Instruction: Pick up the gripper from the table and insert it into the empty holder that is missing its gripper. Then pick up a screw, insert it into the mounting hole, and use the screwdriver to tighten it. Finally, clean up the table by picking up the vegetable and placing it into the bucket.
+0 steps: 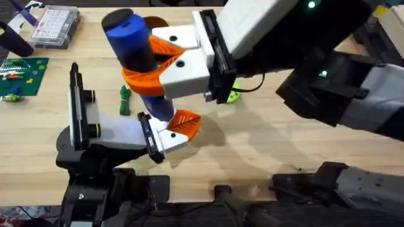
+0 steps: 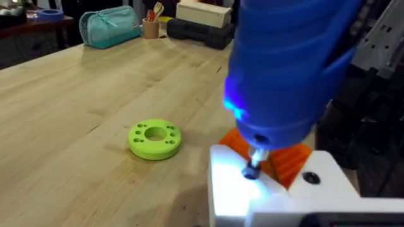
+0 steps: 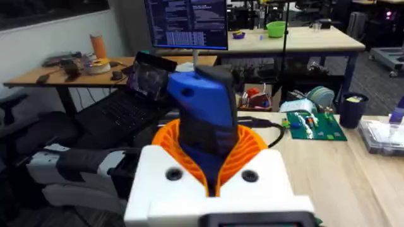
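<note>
My right gripper (image 1: pixel 148 63) reaches in from the right and is shut on the blue screwdriver (image 1: pixel 136 41), with orange pads on both sides of its barrel (image 3: pixel 205 120). The screwdriver stands nearly upright. Its metal bit (image 2: pixel 252 167) presses onto a white part with an orange ribbed pad at my left gripper (image 1: pixel 173 129), and a blue light glows on its nose. The dark green vegetable (image 1: pixel 124 101) lies on the table just left of the screwdriver. An orange-tan edge of the bucket (image 1: pixel 158 25) shows behind the screwdriver's top.
A lime-green disc (image 2: pixel 154 139) lies on the wood right of the tool, partly under the right arm (image 1: pixel 234 96). A clear parts box (image 1: pixel 55 25) and a green board (image 1: pixel 22 75) sit at the far left. The left arm's base (image 1: pixel 82 145) fills the lower left.
</note>
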